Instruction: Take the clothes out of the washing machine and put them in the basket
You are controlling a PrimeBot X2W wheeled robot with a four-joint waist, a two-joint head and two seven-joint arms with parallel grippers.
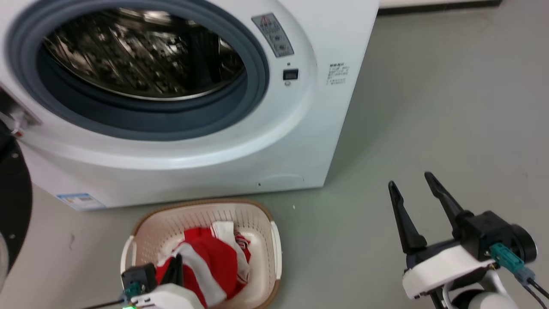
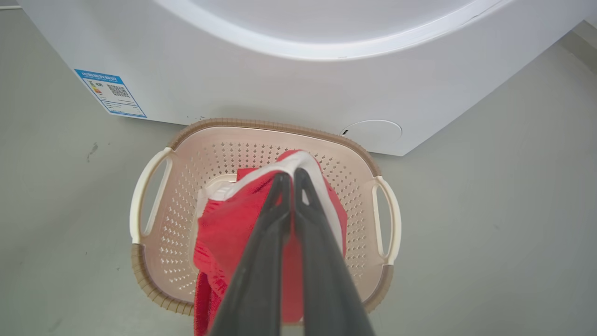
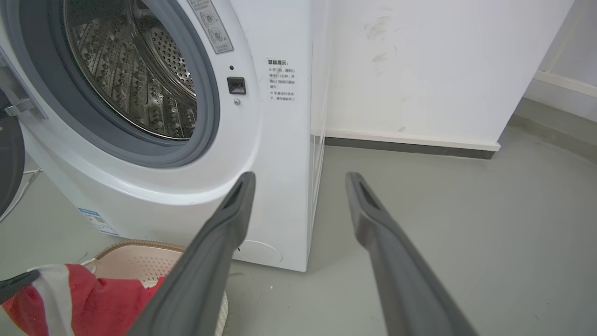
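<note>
Our left gripper [image 2: 292, 175] clamps a white-edged fold of the clothes [image 2: 224, 233]. They hang from its tips into the basket [image 2: 261, 125], their long axis running near to far. Our right gripper [image 1: 409, 179] is spread wide, holding nothing, well right of the basket.

Illumination is bright, even and diffuse. The washing machine [image 1: 193, 171] casts a soft shadow on the floor [image 1: 429, 107] at frame centre-right. The drum [image 1: 141, 56] shows blurred specular glints. Wrist views curve straight edges near frame borders.
</note>
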